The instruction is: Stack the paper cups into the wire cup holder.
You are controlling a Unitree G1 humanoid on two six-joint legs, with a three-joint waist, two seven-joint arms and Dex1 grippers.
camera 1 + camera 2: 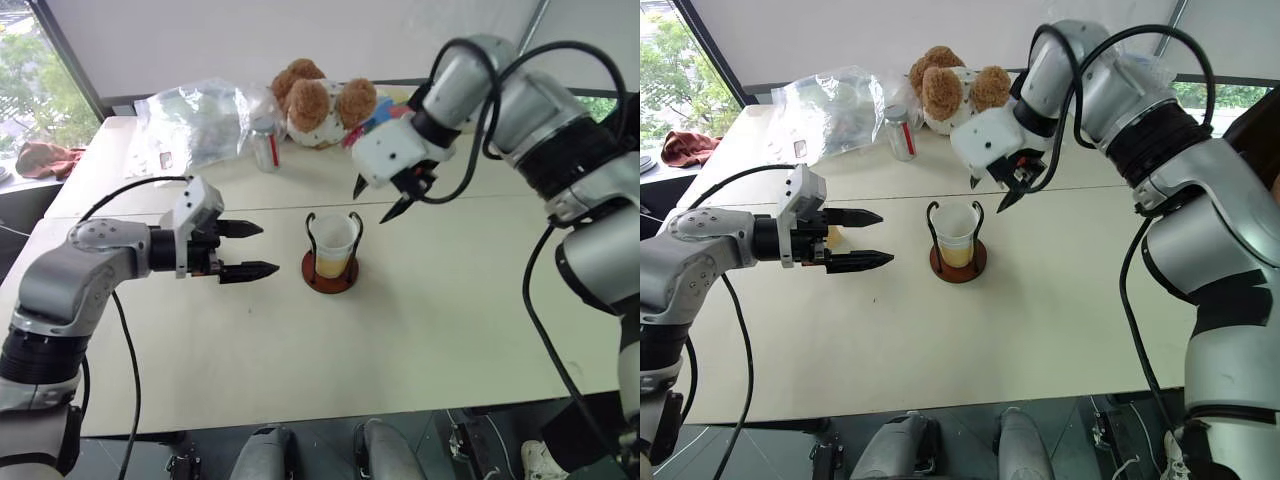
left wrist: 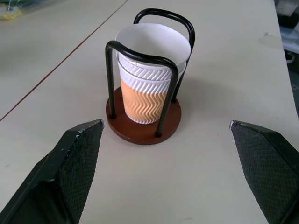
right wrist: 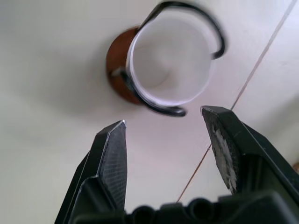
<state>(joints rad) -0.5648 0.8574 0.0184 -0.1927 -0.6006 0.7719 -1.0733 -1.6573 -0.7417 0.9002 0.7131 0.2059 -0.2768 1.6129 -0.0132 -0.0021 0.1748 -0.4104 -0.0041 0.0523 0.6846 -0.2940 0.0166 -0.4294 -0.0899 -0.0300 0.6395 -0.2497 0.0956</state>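
The paper cups (image 2: 148, 74) sit nested in the wire cup holder (image 2: 142, 128), below the right pincer (image 1: 381, 200), which is apart and empty. The left pincer (image 1: 250, 248) waits beside, wide apart. Stacking isn't done; next, the left arm should get another cup.

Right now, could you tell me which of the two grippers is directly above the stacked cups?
The right gripper, hanging open above the paper cups in the wire cup holder; the left gripper sits beside them.

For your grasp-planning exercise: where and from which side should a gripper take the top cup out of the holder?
Grip the top cup's white rim from above. The holder's two wire loops guard its sides, and reach about as high as the rim.
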